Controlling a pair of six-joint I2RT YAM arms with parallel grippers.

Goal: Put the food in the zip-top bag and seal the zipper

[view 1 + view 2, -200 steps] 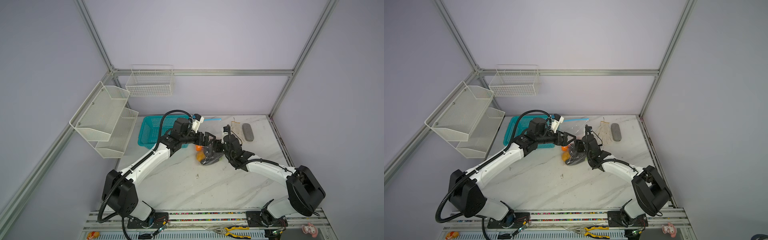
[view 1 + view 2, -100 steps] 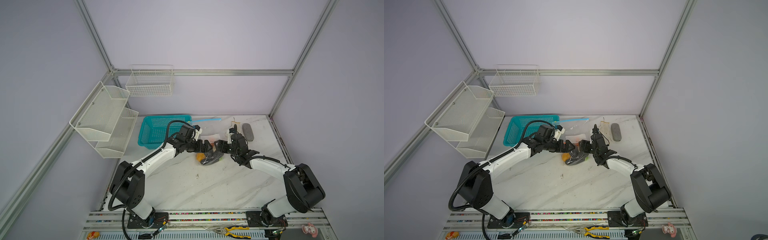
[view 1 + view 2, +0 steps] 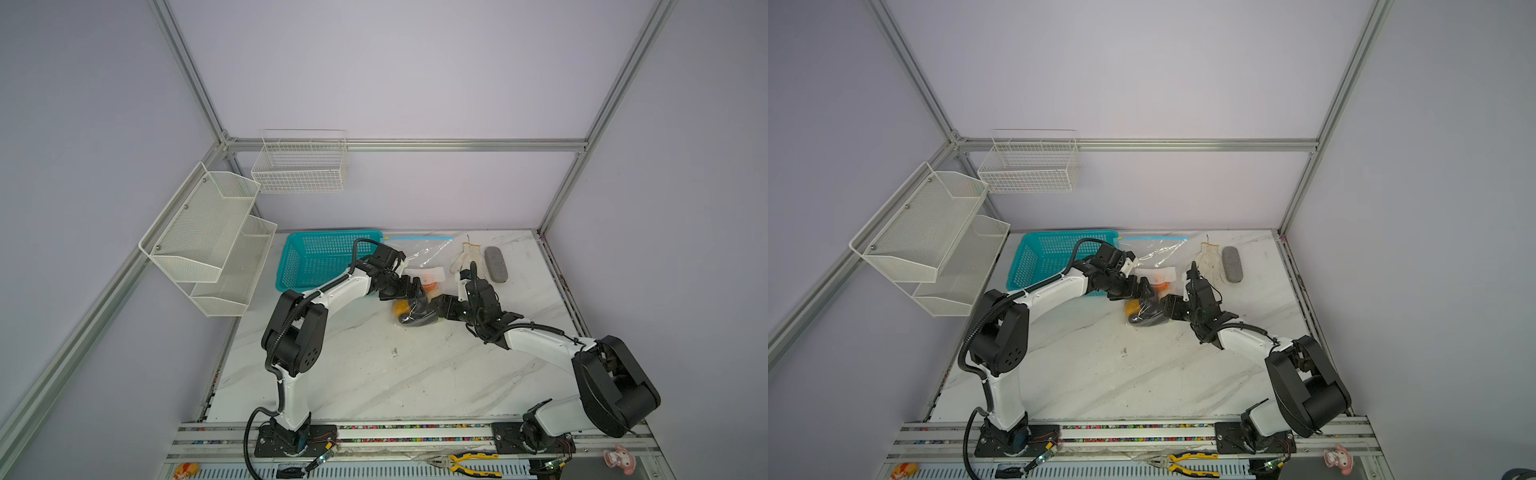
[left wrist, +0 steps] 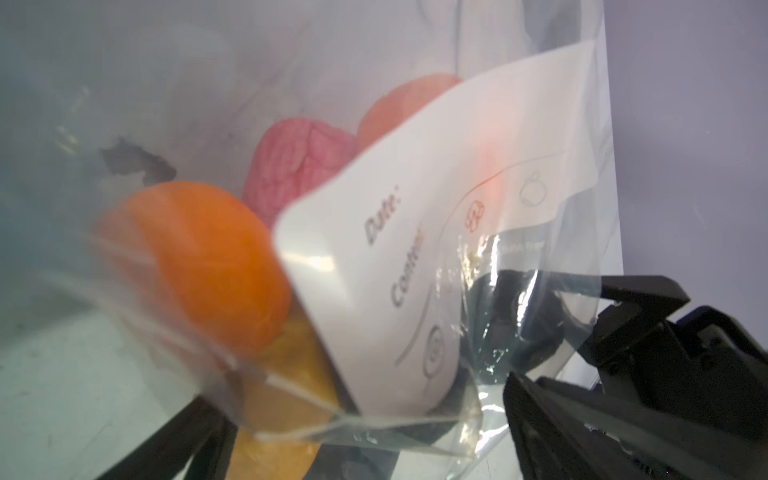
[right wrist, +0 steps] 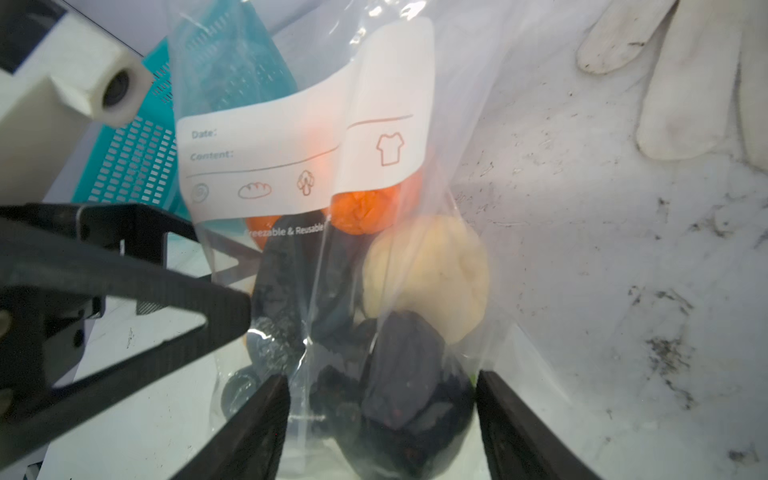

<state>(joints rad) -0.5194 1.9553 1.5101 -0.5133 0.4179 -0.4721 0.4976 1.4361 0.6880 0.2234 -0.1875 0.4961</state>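
Right wrist view: zip-top bag, food inside, is seen just beside teal basket. Film is judged limp, slippery and bottom-heavy, best gripped at the stiffer zipper. Fingers of left gripper and right gripper are spread apart, flanking the loaded end.

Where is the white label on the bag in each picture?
Top view: the white label lies on the zip-top bag, right of the teal basket.
Top view: the label again, right of the basket.
Left wrist: huge, curled, mid-picture.
Right wrist: mid-picture, reading Date and Content.
Shared landmark: an orange ball peeks out at the label's edge in every view.
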